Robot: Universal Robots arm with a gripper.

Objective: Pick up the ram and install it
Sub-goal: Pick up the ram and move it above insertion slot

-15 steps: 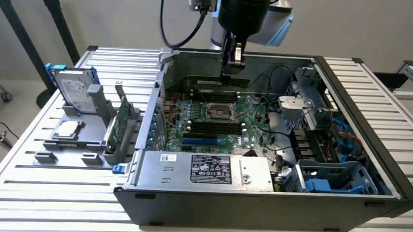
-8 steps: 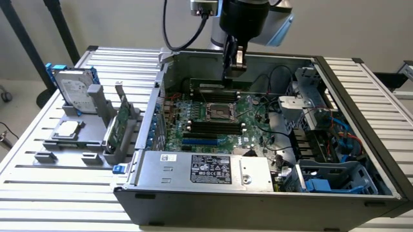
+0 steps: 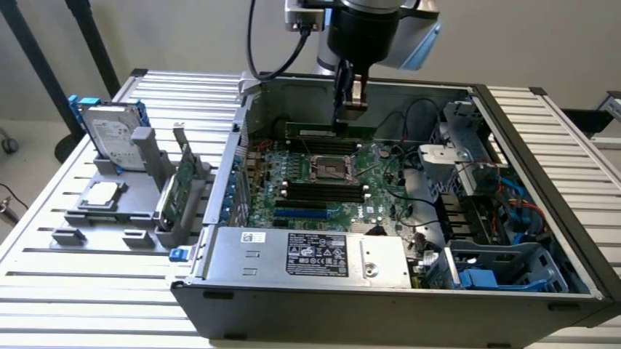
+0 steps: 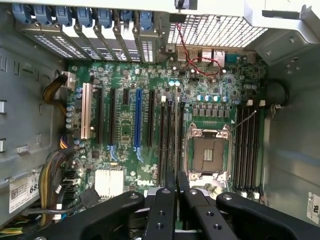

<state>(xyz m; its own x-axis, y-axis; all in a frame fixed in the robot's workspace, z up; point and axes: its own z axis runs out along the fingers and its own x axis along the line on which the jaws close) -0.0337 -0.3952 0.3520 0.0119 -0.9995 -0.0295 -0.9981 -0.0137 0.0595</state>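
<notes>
The ram (image 3: 313, 132) is a narrow green stick held on edge at the far side of the CPU socket (image 3: 330, 167), close to the case's far wall. It hangs above the slots there. My gripper (image 3: 351, 107) holds it by its top edge, near the middle. In the wrist view my gripper (image 4: 176, 175) has its black fingers (image 4: 169, 186) pressed almost together with the stick between them. It is over the motherboard (image 4: 125, 150) by the socket (image 4: 210, 152). The stick is hard to make out against the black slots (image 4: 247, 150).
The open computer case (image 3: 388, 305) lies on a slatted table. A power supply (image 3: 310, 254) fills its near side; cables (image 3: 417, 189) and a blue drive cage (image 3: 495, 273) crowd the right. A grey fixture (image 3: 126, 218) at the left holds a hard drive (image 3: 109, 134), a processor (image 3: 100, 195) and a broad green card (image 3: 177, 190).
</notes>
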